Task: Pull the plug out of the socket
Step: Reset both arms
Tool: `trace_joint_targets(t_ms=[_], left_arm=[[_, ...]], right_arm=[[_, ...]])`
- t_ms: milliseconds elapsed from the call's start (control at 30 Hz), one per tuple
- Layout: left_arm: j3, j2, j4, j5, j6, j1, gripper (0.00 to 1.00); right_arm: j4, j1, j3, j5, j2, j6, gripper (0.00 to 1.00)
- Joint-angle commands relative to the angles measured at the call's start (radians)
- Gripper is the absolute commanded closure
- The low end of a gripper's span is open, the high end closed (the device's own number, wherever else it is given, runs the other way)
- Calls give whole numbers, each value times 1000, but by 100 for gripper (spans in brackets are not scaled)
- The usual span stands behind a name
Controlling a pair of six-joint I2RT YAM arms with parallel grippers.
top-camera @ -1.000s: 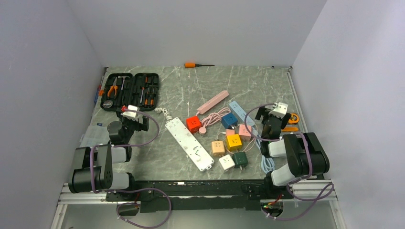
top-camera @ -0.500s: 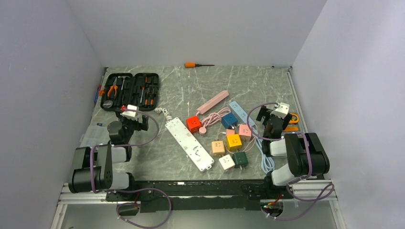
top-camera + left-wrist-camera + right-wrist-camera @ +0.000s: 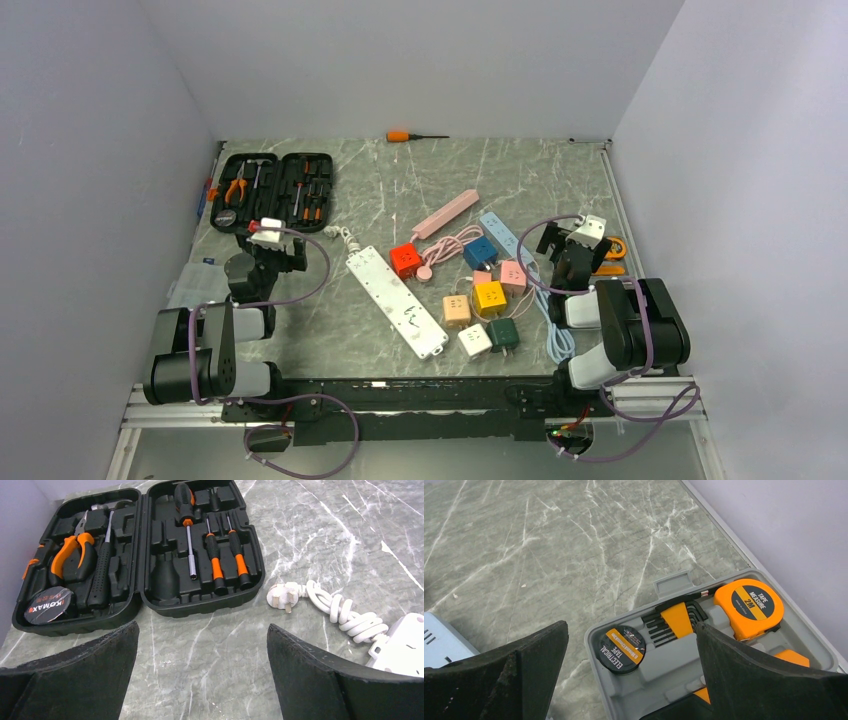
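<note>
Several cube sockets lie mid-table, among them a red one (image 3: 404,259), a blue one (image 3: 480,251) and a yellow one (image 3: 490,295), with cables running between them. From above I cannot tell which plug sits in which socket. A long white power strip (image 3: 395,300) lies left of them; its white plug (image 3: 280,596) rests loose on the table at the end of a coiled cord (image 3: 345,615). My left gripper (image 3: 272,250) (image 3: 202,650) is open over bare table just short of the tool case. My right gripper (image 3: 562,250) (image 3: 631,650) is open above a grey case.
An open black tool case (image 3: 140,555) with pliers and screwdrivers lies at the far left. A grey case (image 3: 704,665) holds electrical tape (image 3: 621,649) and an orange tape measure (image 3: 749,605) by the right wall. Pink (image 3: 445,213) and blue (image 3: 497,232) strips lie behind the cubes. An orange screwdriver (image 3: 410,135) sits at the back.
The left wrist has shifted slightly to the left. The right arm has barely moved, and both grippers stay open.
</note>
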State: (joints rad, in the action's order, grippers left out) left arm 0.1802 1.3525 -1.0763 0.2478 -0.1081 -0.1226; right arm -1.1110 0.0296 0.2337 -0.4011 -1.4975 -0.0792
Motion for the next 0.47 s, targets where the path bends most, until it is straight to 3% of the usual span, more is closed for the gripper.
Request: trace_joint_targets(t_ms=[0, 433], left_arm=[[28, -4, -25, -44, 35, 2, 1], [48, -4, 18, -128, 26, 32, 1]], right_arm=[[-49, -2, -5, 7, 16, -12, 0], [-49, -2, -7, 7, 16, -12, 0]])
